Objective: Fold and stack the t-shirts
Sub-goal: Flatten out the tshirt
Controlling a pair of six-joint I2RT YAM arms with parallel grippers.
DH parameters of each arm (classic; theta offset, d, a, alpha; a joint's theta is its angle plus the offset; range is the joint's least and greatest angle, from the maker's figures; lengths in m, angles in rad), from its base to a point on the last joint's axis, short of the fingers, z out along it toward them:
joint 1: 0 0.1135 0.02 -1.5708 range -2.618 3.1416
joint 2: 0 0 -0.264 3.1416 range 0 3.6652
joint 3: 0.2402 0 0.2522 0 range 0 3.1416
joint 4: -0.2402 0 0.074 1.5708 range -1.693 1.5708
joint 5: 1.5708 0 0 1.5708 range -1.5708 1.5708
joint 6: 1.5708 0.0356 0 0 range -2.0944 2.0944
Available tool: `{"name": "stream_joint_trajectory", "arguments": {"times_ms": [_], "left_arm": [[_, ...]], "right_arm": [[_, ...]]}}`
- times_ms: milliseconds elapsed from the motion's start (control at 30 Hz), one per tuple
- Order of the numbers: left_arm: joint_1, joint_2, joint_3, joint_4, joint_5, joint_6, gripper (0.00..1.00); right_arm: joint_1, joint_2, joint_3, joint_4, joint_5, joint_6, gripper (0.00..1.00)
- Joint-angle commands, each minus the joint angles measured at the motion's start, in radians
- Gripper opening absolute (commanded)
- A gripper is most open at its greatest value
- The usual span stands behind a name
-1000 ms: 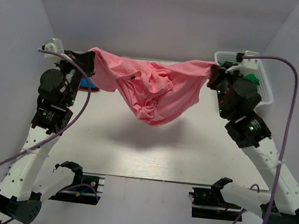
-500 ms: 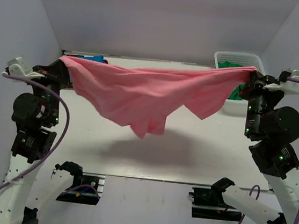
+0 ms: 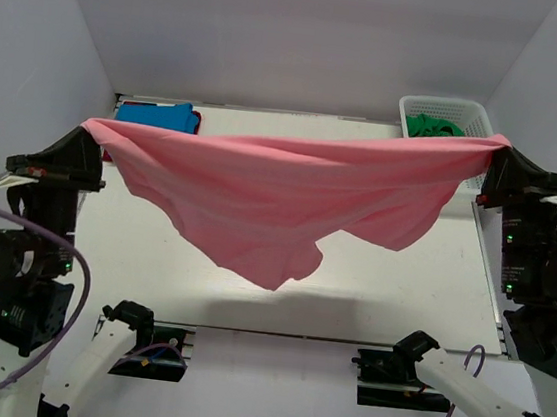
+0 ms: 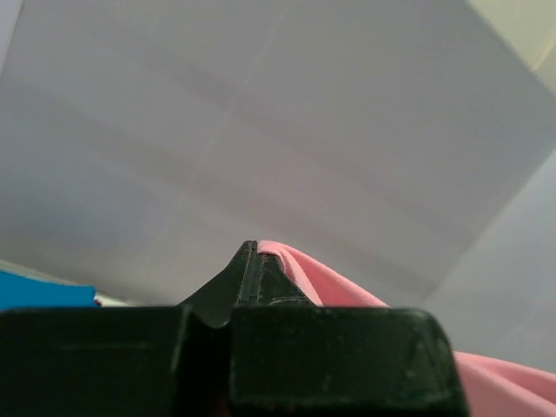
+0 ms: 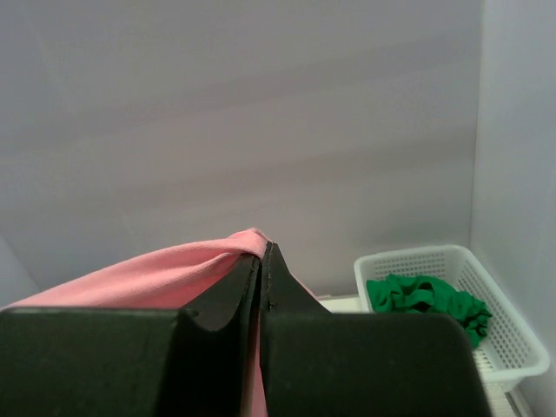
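Note:
The salmon pink t-shirt [image 3: 281, 184] hangs stretched wide in the air above the table, sagging in the middle. My left gripper [image 3: 88, 129] is shut on its left end, and the pink cloth [image 4: 300, 269] shows at the shut jaws in the left wrist view. My right gripper [image 3: 499, 148] is shut on its right end, with pink cloth [image 5: 165, 274] at the jaws in the right wrist view. A folded bright blue t-shirt [image 3: 158, 114] lies at the back left on a red one [image 3: 196, 122]. Dark green t-shirts [image 3: 439, 126] fill part of the basket.
The white lattice basket [image 3: 485, 119] stands at the back right corner, also in the right wrist view [image 5: 508, 334]. White walls close in the table [image 3: 381, 281] on the left, back and right.
Both arms have swung outward and upward, pulling the bunched pink shirt out into a wide taut span. The blue and red stack has come into fuller view behind it.

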Motion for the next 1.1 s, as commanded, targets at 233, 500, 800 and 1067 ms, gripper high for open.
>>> {"name": "stream_joint_trajectory", "arguments": {"times_ms": [233, 500, 800, 1067], "left_arm": [[0.008, 0.099, 0.043, -0.03, 0.058, -0.044, 0.0], [0.008, 0.431, -0.031, -0.051, -0.077, -0.087, 0.0], [0.028, 1.072, 0.115, -0.004, -0.189, -0.078, 0.0], [0.046, 1.488, 0.406, -0.004, -0.148, -0.069, 0.0]], "right_arm": [[0.003, 0.013, 0.006, -0.014, 0.003, 0.06, 0.0], [-0.002, 0.31, -0.101, -0.02, 0.236, 0.192, 0.0], [-0.143, 0.726, -0.071, -0.004, 0.114, 0.298, 0.0], [-0.319, 1.184, 0.229, 0.061, -0.074, 0.22, 0.0]]}}
